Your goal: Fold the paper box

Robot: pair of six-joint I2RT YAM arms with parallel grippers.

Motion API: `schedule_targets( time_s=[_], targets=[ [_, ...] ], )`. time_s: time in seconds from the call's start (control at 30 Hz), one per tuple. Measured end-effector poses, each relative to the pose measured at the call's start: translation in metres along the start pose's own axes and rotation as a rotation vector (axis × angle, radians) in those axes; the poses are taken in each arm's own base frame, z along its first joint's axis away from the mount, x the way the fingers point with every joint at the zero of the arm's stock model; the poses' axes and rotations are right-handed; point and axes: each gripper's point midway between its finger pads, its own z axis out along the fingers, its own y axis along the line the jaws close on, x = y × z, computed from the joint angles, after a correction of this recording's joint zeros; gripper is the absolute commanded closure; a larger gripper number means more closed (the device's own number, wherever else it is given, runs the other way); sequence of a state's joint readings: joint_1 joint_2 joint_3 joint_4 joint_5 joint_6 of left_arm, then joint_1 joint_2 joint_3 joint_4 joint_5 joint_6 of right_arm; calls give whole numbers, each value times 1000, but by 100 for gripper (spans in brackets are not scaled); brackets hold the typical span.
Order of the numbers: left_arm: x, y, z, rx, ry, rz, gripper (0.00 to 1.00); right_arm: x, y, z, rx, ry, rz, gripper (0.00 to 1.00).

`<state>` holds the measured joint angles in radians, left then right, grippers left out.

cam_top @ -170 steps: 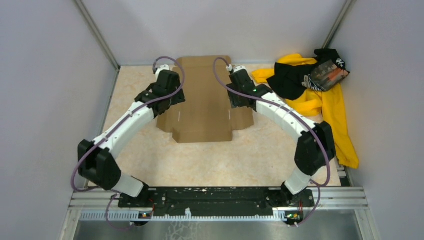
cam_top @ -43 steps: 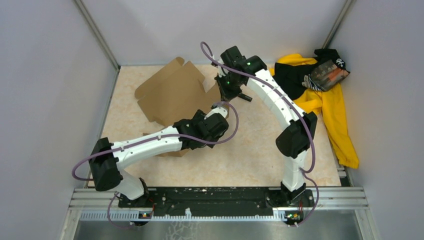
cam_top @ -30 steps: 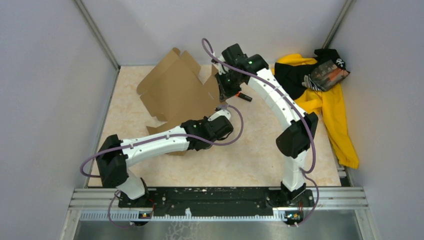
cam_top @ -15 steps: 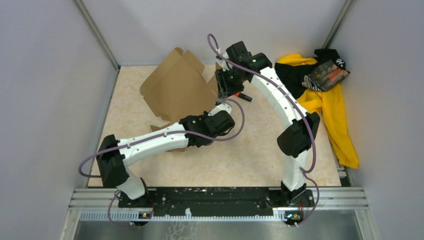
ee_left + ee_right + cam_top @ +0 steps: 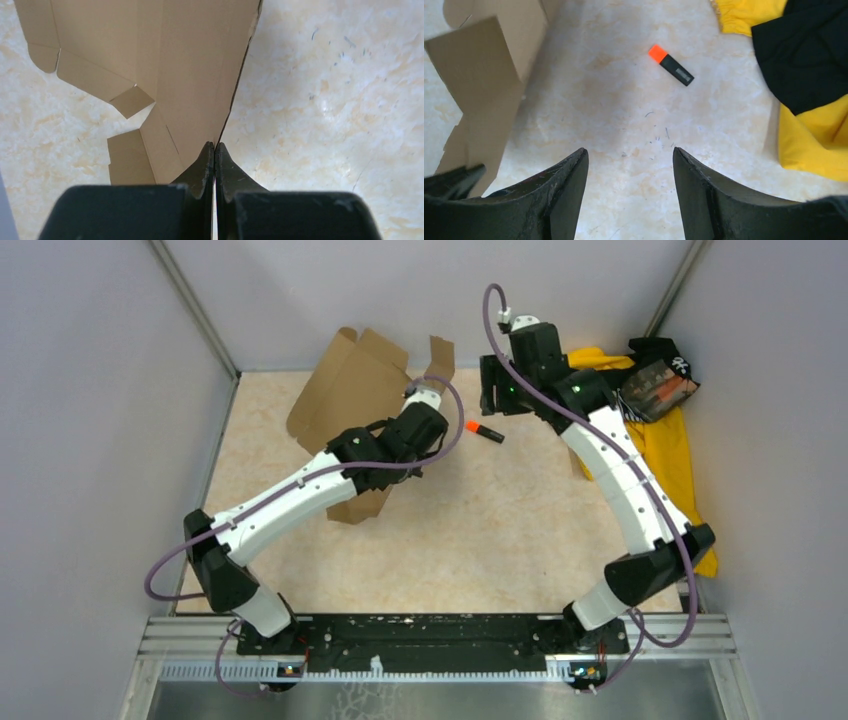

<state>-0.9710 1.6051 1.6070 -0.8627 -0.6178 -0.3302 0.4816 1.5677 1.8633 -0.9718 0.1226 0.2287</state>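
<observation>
the box (image 5: 350,390) stands tilted up at the far left of the table (image 5: 480,530), one edge lifted, its lower flaps resting near the left arm. it is only a bent sheet as yet, no walls locked. the left gripper (image 5: 214,147) is clenched on the sheet's right edge; the wrist view shows the cardboard running straight into the closed tips. just right of it an orange-capped marker (image 5: 484,430) lies on the bare table. further right the right gripper (image 5: 629,152) hangs released, fingers wide apart, nothing between them, clear of the box and above the marker. the clothes (image 5: 660,450) lie at the far right.

the step in hand looks like raising and creasing a side panel, early in the fold. next the right gripper would likely need a fresh hold on a flap or the opposite edge while the left keeps the sheet steady; one pinch alone may let it swing.

against half a second ago, the right gripper has let go of the box's right flap and drawn back to the right, and the left arm has carried the sheet farther back. some seconds ago it lay flat between both grippers.
</observation>
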Motion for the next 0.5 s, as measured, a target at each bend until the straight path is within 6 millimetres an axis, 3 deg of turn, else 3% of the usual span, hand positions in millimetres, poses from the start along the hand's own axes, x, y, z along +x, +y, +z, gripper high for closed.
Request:
schedule_targets(
  time_s=[0.13,0.37,0.5],
  targets=[
    [-24,14,-3,18,-13,-104,100,-2,-11,-14,40,-60,-1,36],
    [-57,25,-14,104,0,-256,100,12,-16,-4,55,-25,-50,37],
    [-65,22,-10,152,48,-318,100,15,-13,-3,33,-16,-72,38]
  ],
)
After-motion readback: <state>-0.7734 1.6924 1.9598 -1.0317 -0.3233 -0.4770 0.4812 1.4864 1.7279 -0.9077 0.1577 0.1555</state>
